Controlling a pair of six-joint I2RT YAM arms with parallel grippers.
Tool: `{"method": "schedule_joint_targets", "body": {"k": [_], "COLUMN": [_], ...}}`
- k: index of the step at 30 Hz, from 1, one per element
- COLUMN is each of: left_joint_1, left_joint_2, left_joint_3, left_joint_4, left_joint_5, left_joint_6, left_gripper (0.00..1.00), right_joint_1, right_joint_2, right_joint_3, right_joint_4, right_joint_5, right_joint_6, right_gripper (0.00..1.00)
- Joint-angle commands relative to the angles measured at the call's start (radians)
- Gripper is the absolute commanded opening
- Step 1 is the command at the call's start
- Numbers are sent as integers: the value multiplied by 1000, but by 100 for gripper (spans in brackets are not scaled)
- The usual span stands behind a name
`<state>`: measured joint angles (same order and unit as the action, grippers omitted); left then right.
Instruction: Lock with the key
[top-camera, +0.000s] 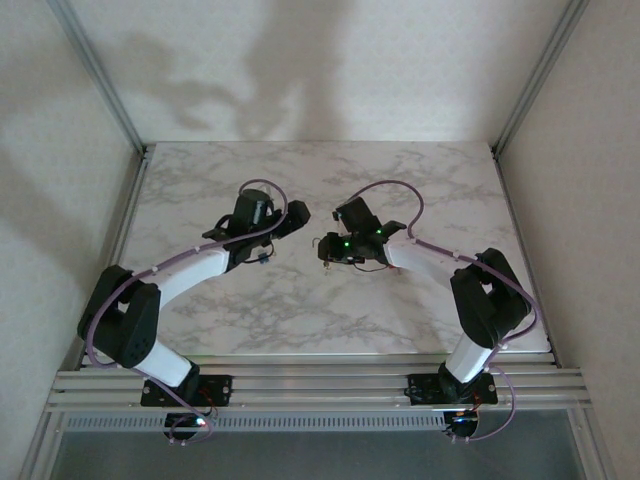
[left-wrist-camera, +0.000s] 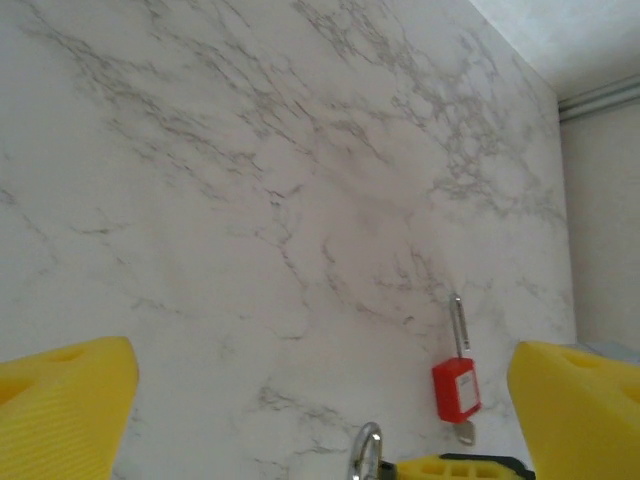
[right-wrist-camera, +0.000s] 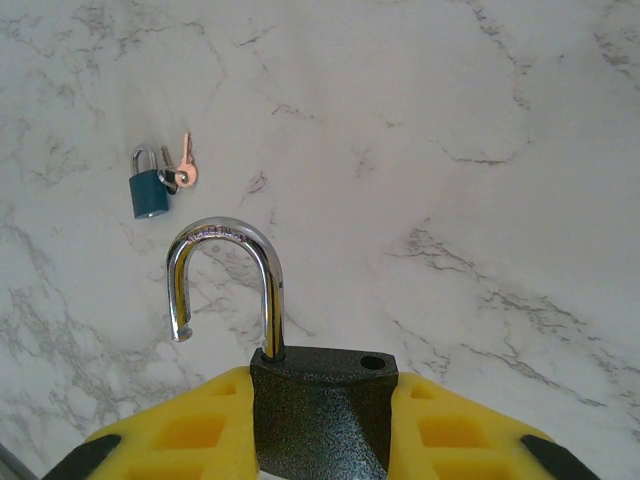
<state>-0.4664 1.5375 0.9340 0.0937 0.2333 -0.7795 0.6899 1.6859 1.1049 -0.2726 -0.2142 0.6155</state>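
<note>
**Top view.** Two arms reach inward over the white marble counter (top-camera: 200, 190). The left claw (top-camera: 297, 214) and the right claw (top-camera: 328, 246) face each other near the middle of the counter, close together but apart.

**Right wrist view.** The yellow fingers (right-wrist-camera: 190, 435) of the right claw are clamped on both sides of a dark grey padlock (right-wrist-camera: 320, 400), whose body sits upright between them. Its steel shackle (right-wrist-camera: 225, 275) stands open. One leg is seated in the body, and the free leg is swung clear of the empty hole (right-wrist-camera: 373, 362) in the top of the body. Farther off on the counter lies a small blue padlock (right-wrist-camera: 150, 192), with a copper-coloured key (right-wrist-camera: 186, 163) just beside its shackle. Whether that key fits the held padlock cannot be told.

**Left wrist view.** The left claw (left-wrist-camera: 320, 410) is spread wide, with bare counter between its two yellow fingers (left-wrist-camera: 60, 405). A red padlock (left-wrist-camera: 456, 388) lies flat on the counter, near the finger at the frame's right. A thin metal bar, apparently its shackle, extends from its far end, and a small silvery key (left-wrist-camera: 465, 433) shows at its near end. At the bottom edge appear the curved top of the grey padlock's shackle and, just beside it, a yellow-and-black part of the right claw.
</note>
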Motion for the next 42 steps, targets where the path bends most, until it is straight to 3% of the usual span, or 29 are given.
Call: {"method": "schedule_joint_targets", "body": {"k": [1,12,15,21,42], "left_joint_1": [-10,-76,-88,-106,-107], "left_joint_2": [17,16,25,54,84], "left_joint_3": [-20,-89,-98,-103,-115], "left_joint_4": [58,144,170,180,228], "left_joint_5": [46,52,68,76,100], "left_joint_6": [-64,-130,-141,-150,-173], "left_gripper": [90,84,76,71,35], "right_joint_1": [12,16,17,22,35], "right_joint_2": [-42,-44,-44,-46,-40], "right_joint_3": [-11,-12,-11,-14,-13], "right_joint_4": [24,27,31,32,42], "right_joint_5": [-20,-23,-26,-29,-37], "right_joint_6": [-16,-15,-15,-15,-19], "right_gripper": [24,24,24,24,24]}}
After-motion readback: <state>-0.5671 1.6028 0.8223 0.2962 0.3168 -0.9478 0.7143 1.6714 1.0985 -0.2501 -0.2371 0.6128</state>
